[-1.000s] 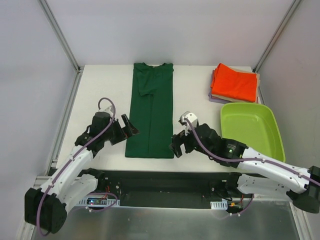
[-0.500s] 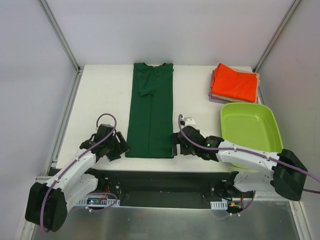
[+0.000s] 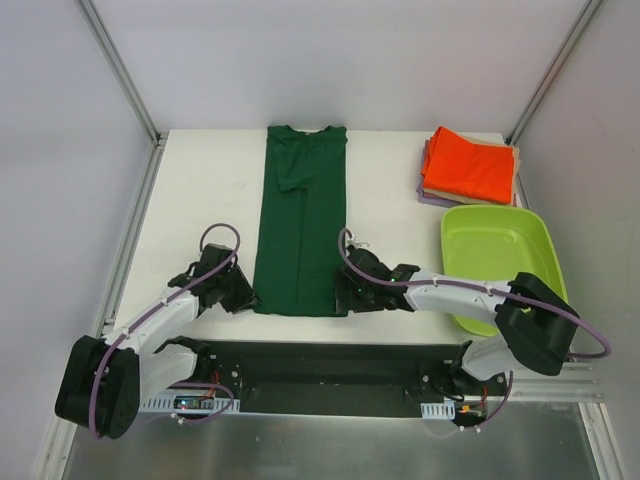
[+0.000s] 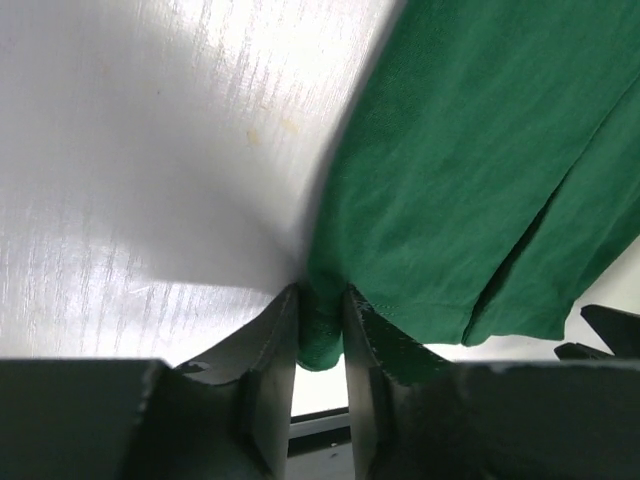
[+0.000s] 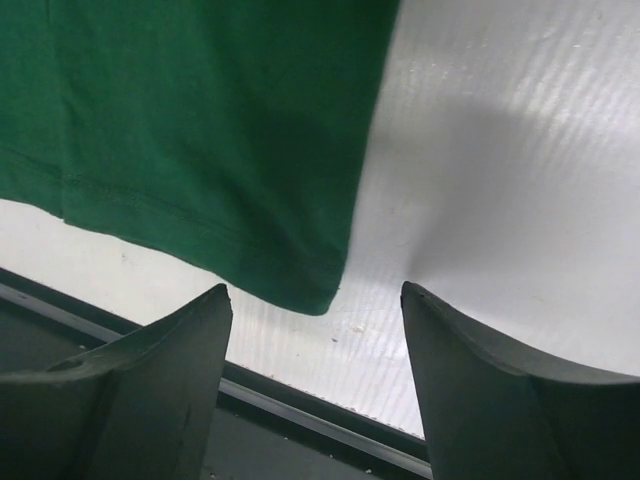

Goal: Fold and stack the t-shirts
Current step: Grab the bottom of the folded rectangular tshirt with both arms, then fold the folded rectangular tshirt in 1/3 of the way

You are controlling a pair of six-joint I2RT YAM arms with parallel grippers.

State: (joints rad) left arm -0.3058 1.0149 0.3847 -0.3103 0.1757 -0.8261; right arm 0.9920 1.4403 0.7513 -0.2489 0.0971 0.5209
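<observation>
A dark green t-shirt (image 3: 300,220) lies folded into a long strip down the middle of the table, collar at the far end. My left gripper (image 3: 247,298) is at its near left corner, and in the left wrist view the gripper (image 4: 320,300) is shut on a pinch of the green hem (image 4: 322,345). My right gripper (image 3: 342,297) is at the near right corner. The right wrist view shows this gripper (image 5: 313,289) open, its fingers either side of the shirt's corner (image 5: 300,290) without touching it. A folded orange t-shirt (image 3: 470,165) tops a beige (image 3: 515,155) and a lavender one (image 3: 430,200) at the far right.
A lime-green plastic bin (image 3: 503,262) stands at the right, just nearer than the stack and beside my right arm. The table's near edge and a dark rail (image 5: 300,410) run just below both grippers. Metal frame posts stand at the far corners.
Both grippers came down and toward the near edge, to the green shirt's near corners. The left one closed on its corner. The right one's fingers narrowed somewhat but stay apart.
</observation>
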